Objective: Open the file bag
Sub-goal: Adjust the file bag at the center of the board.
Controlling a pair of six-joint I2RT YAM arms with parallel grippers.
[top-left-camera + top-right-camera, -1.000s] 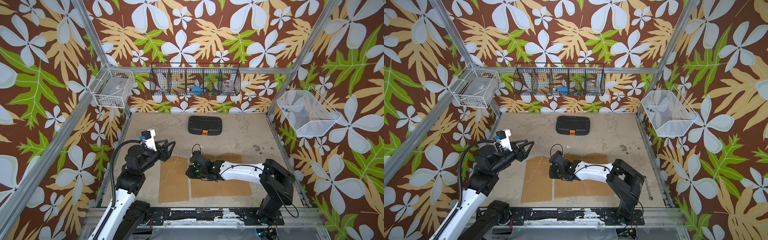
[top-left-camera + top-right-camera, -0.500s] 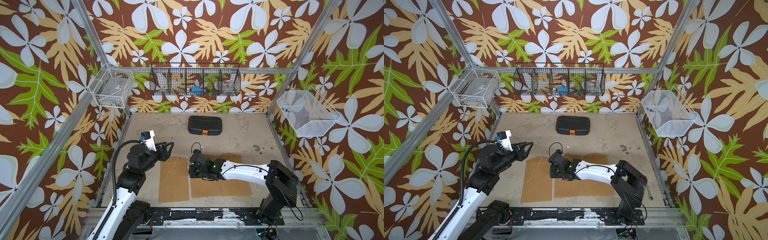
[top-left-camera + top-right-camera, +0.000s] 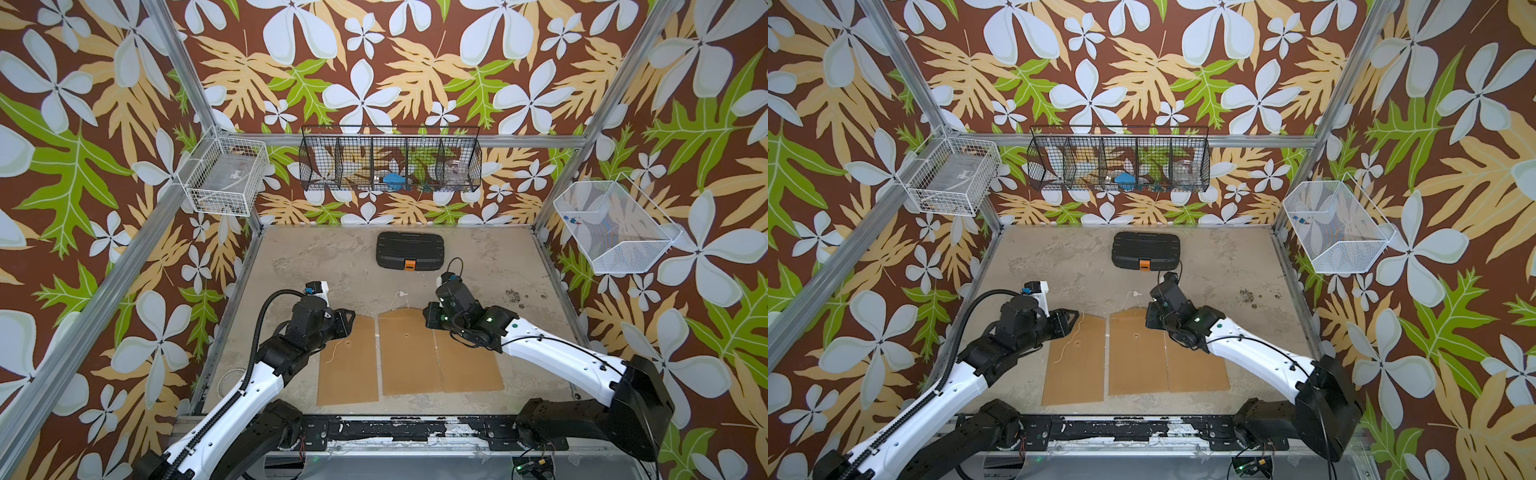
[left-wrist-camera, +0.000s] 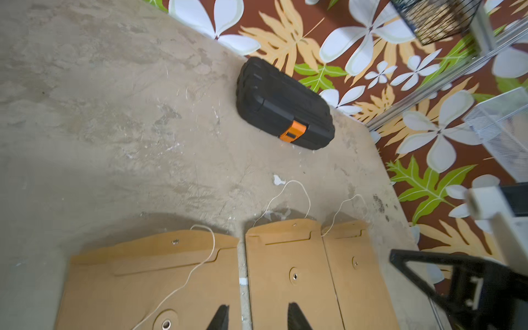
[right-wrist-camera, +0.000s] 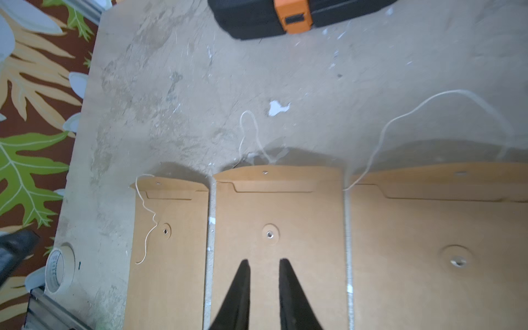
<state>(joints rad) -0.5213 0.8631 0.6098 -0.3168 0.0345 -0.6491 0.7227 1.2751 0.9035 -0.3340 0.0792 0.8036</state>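
Bright, even light from above in both top views; soft shadows beneath white-and-black robot arms [image 3: 266, 382] on mottled beige desk [image 3: 332, 266]. Silver aluminium frame posts [image 3: 182, 70] splay toward edges, wide-angle stretch. Right wrist view soft, smeared: thin white string [image 5: 445, 93] blurred. Left wrist view sharper; dim shadow edging flat brown paper file bags [image 4: 160, 257].

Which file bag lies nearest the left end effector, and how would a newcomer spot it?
On the sandy table, nearer the robot than the black case, brown file bags lie in a row. Take the leftmost file bag. Only its white string trails across its own face; the middle bag and right bag have strings looping onto the table.
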